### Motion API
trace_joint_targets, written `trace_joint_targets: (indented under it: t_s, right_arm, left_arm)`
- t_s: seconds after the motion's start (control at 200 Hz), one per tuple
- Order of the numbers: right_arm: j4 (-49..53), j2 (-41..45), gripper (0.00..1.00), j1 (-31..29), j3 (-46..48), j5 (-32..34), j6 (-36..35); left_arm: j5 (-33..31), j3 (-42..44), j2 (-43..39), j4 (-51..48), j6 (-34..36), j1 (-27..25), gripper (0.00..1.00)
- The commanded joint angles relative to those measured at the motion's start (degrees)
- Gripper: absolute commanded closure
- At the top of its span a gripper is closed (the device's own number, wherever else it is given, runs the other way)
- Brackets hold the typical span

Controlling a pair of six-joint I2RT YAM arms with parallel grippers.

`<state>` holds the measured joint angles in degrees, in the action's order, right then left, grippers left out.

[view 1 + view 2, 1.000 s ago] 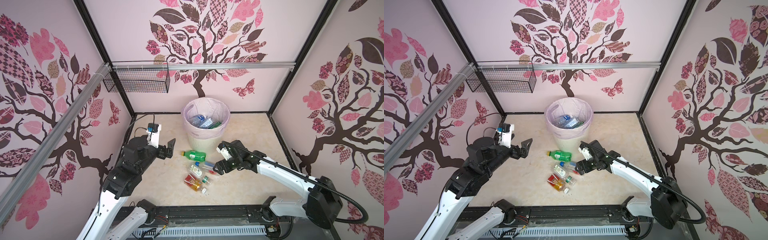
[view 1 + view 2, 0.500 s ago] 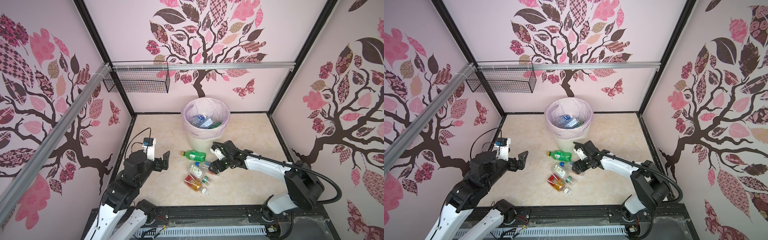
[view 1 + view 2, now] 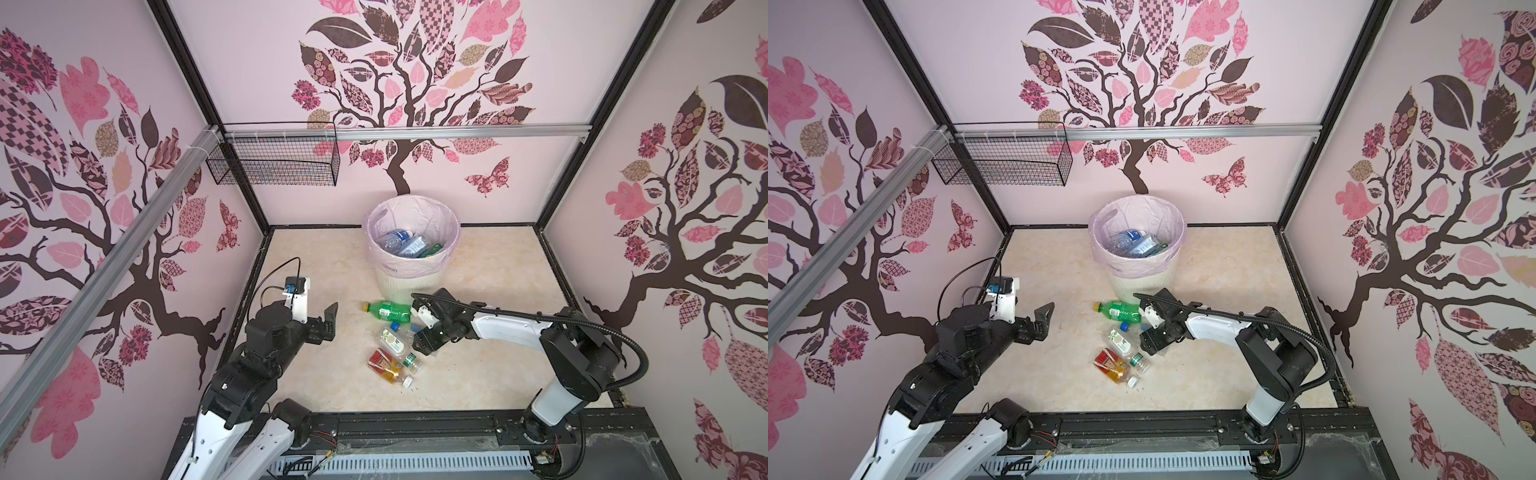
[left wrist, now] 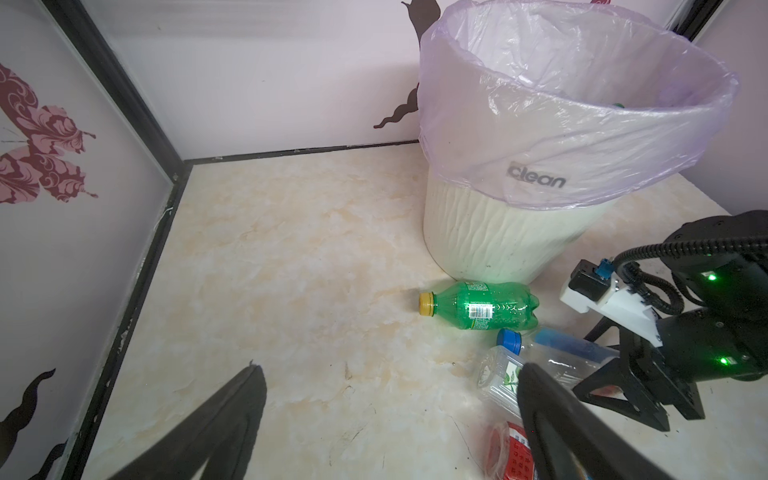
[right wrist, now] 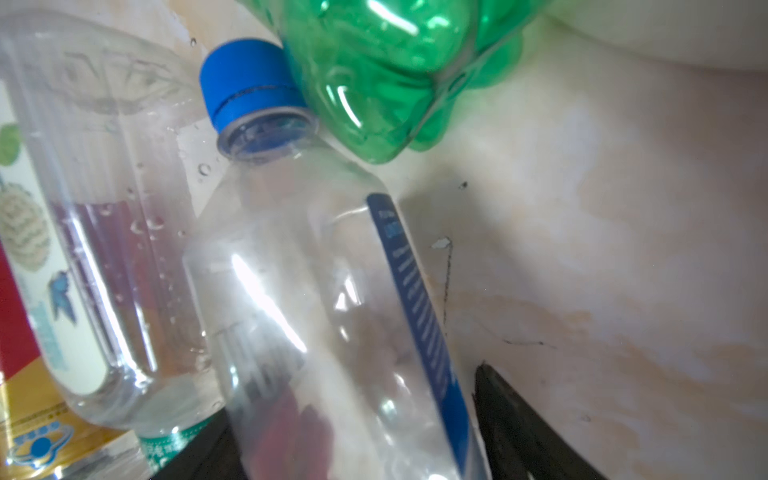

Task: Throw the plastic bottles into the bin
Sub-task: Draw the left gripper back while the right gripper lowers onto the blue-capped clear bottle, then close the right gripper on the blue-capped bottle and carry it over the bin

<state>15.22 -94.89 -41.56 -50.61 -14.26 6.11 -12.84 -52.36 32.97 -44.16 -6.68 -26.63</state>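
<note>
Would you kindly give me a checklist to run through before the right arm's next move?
1. Blue-capped bottle between the fingers of the right end effector: ok.
2. Firm grip on it: cannot tell; contact is not clear.
3. Green bottle clear of it: not ok; its base overlaps the blue cap.
4. Left end effector out of the way: ok; open, empty, off to the side.
5. Room in the bin: ok; the bottles inside lie below the rim.
</note>
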Motion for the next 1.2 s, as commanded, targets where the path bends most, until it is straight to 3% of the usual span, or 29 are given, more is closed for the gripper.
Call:
trace_joint_targets:
  t_s: [0.0, 0.52, 0.93, 1.196]
  right_arm:
    - [1.4, 0.1, 0.28, -0.1, -0.9, 1.8, 1.3]
    - [6.5, 18.5, 0.44, -0.1, 5.5, 2.3, 6.7]
    - [10.8, 29.4, 0.47, -0.1, 6.3, -1.5, 8.6]
    - [7.4, 42.0, 0.49, 0.0, 11.2, 12.2, 13.5]
  left_arm:
    - [-0.5, 1.3, -0.5, -0.1, 1.0, 0.2, 0.02]
    - [0.5, 3.4, 1.9, 2.6, 1.4, 0.2, 0.03]
    - [1.3, 3.1, 3.7, 3.9, 1.9, 0.2, 0.03]
    - [1.9, 3.3, 4.5, 4.2, 2.5, 0.2, 0.04]
